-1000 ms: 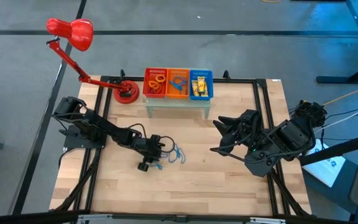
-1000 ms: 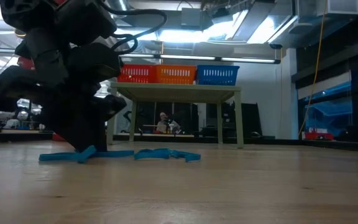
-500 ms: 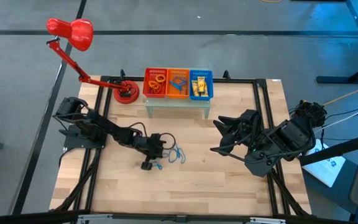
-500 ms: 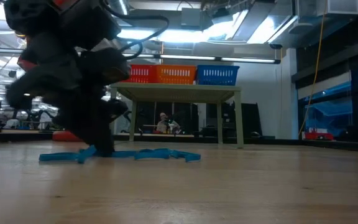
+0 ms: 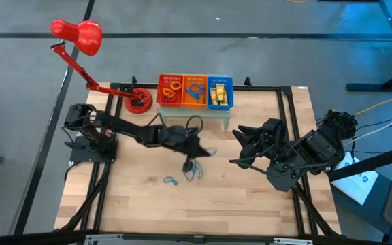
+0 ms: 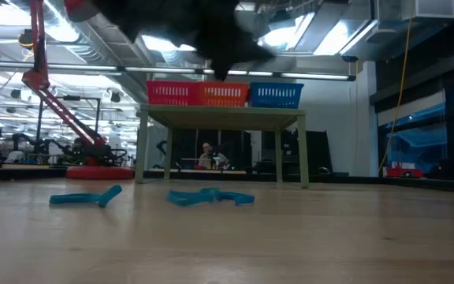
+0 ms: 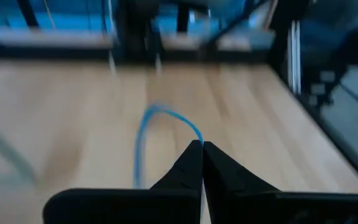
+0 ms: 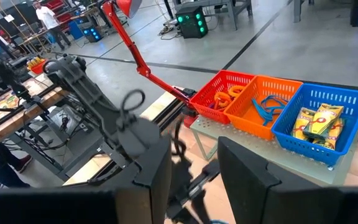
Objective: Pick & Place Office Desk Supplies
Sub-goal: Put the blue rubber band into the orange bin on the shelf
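My left gripper point(image 5: 199, 150) point(image 7: 202, 149) is raised above the middle of the table, shut on a blue wiry loop point(image 7: 160, 118). Two more blue wiry loops lie flat on the wood, one point(image 5: 171, 180) point(image 6: 85, 197) nearer the left and one point(image 5: 194, 171) point(image 6: 211, 196) below the raised gripper. My right gripper point(image 5: 237, 148) point(image 8: 194, 168) waits open at the right of the table. Orange band loops point(image 8: 225, 96), blue loops point(image 8: 266, 106) and yellow packets point(image 8: 319, 121) lie in the red, orange and blue baskets. My left gripper pinches the blue wiry loop by one end point(image 7: 197, 138) between its two shut fingertips. The rest of the loop arches out ahead of the fingers. It is lifted clear of the table.
The red, orange and blue mesh baskets point(image 5: 195, 92) stand in a row on a small raised stand point(image 6: 223, 114) at the far edge. A red desk lamp point(image 5: 77, 34) has its base point(image 5: 138, 103) left of the stand. Bare wood lies along the near side.
My left gripper has risen from the table at the blue loops and swung toward the right and the far edge, nearer the baskets, taking one blue loop up with it. The two other blue loops stay on the wood. In the low view the arm has gone up to the top of the picture.
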